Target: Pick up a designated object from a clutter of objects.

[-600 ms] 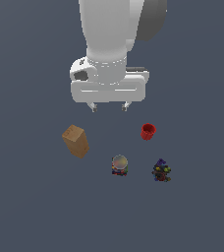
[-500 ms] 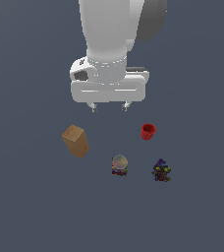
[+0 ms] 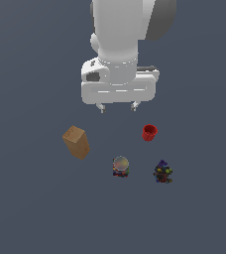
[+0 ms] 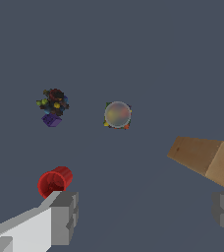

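The tall tan-brown block (image 3: 76,142) stands tilted on the grey floor at the exterior view's left; it also shows in the wrist view (image 4: 206,159). My gripper (image 3: 118,106) hangs open and empty high above the floor, between the block and the small red cup (image 3: 149,132). In the wrist view the gripper (image 4: 146,216) has its fingers (image 4: 62,216) spread wide, with nothing between them. The red cup (image 4: 54,181) lies close to one finger there. The round grey-topped multicoloured item (image 3: 120,166) and the purple-hatted figurine (image 3: 162,171) stand nearer the camera.
The grey-topped item (image 4: 117,114) and the figurine (image 4: 52,105) also show in the wrist view, apart from each other. The white arm body (image 3: 122,44) fills the upper middle of the exterior view. The floor (image 3: 30,208) is plain dark grey.
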Motion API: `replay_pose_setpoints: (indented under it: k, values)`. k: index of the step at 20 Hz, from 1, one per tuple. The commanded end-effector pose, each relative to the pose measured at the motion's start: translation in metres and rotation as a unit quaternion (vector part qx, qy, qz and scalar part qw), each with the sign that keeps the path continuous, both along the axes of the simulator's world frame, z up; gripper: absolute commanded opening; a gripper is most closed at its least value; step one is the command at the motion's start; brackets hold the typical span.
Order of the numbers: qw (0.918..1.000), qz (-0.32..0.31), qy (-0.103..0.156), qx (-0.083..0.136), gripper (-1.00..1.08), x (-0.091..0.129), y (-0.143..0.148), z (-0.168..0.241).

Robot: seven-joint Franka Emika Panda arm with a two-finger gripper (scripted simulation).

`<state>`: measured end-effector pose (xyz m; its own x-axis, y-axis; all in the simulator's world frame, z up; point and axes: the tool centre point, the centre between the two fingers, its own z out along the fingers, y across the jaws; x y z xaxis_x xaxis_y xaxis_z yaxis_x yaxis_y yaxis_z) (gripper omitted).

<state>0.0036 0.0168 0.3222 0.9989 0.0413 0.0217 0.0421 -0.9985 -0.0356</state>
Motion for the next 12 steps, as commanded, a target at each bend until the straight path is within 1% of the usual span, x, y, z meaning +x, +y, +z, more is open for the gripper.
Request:
replay_pose_setpoints:
  k: [1, 7, 12]
  values:
    - [1.0, 0.002, 0.0, 0.001, 1.0, 0.0, 0.002, 0.0]
    - [0.9998, -0.019, 0.001, 0.001, 1.0, 0.002, -0.012, -0.01]
    - [0.9975, -0.07, 0.004, 0.0, 1.0, 0.005, -0.048, -0.035]
